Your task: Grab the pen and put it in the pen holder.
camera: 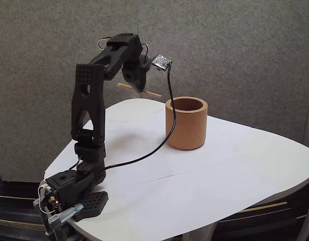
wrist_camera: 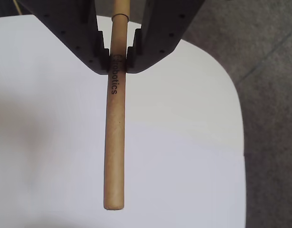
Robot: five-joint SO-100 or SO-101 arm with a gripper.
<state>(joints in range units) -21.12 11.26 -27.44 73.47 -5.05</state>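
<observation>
In the wrist view my black gripper is shut on the pen, a light-brown stick with dark lettering that runs down from the jaws over the white table. In the fixed view the gripper holds the pen roughly level, high above the table's far edge, its ends sticking out on either side. The pen holder, a wide orange-tan cup with a dark inside, stands on the table just right of and below the gripper.
The white rounded table has open surface in front of and to the right of the cup. A black cable hangs from the wrist camera down past the cup to the arm's base. Grey wall panels stand behind.
</observation>
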